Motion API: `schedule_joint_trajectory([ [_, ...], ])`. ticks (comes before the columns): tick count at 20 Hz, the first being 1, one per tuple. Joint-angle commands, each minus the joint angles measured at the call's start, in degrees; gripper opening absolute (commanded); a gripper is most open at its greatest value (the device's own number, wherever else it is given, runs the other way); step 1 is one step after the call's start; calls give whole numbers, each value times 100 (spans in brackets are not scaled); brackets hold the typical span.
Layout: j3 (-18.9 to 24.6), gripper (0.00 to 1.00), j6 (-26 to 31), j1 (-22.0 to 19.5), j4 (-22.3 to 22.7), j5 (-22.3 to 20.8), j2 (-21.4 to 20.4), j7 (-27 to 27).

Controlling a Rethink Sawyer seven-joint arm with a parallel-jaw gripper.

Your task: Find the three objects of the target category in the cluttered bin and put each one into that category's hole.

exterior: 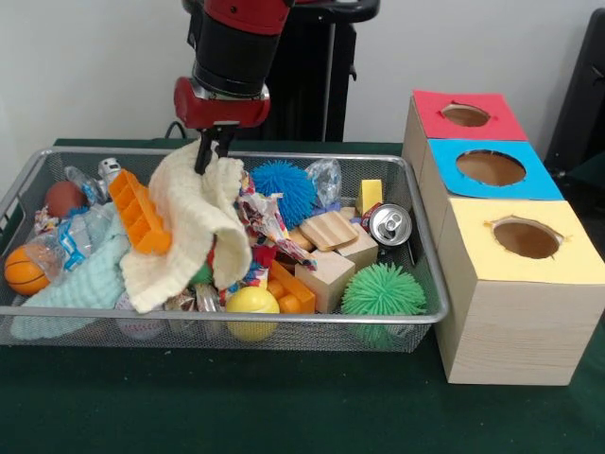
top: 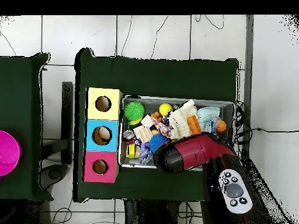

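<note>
The silver wire mesh bin (exterior: 284,317) stands on the green table, full of clutter; it also shows in the overhead view (top: 175,99). My gripper (exterior: 210,151) is over the bin's back middle, shut on the top of the plain cream waffle cloth (exterior: 194,222), which hangs from it, partly lifted. A floppy piece with a busy print (exterior: 269,222) lies just right of the cloth, and another bit of print (exterior: 253,274) shows below it. The yellow-topped hole (exterior: 526,238) is in the nearest wooden box, right of the bin; in the overhead view this hole (top: 103,104) is left of the bin. The arm hides the gripper in the overhead view.
In the bin lie an orange plastic piece (exterior: 137,213), a mint-green cloth (exterior: 80,284), a blue spiky ball (exterior: 284,184), a green spiky ball (exterior: 383,288), a can (exterior: 389,224), wooden blocks (exterior: 331,274) and a yellow ball (exterior: 251,301). The blue-topped hole (exterior: 490,167) and the red-topped hole (exterior: 465,114) lie behind the yellow one.
</note>
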Motion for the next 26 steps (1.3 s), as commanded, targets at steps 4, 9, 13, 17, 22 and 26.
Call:
schedule_joint_trajectory([
  [4, 707, 0, 124, -288, 286, -335, 77, -1440],
  [9, 910, 100, -95, -460, 265, -467, 113, -1345],
  [13, 1001, 100, -71, -506, 229, -481, 91, -1434],
  [17, 1157, 100, -58, -608, 189, -542, 90, -1526],
  [22, 1356, 100, -4, -661, 185, -559, 180, -1485],
  [26, 1323, 100, 144, -402, 178, -488, 178, -1101],
])
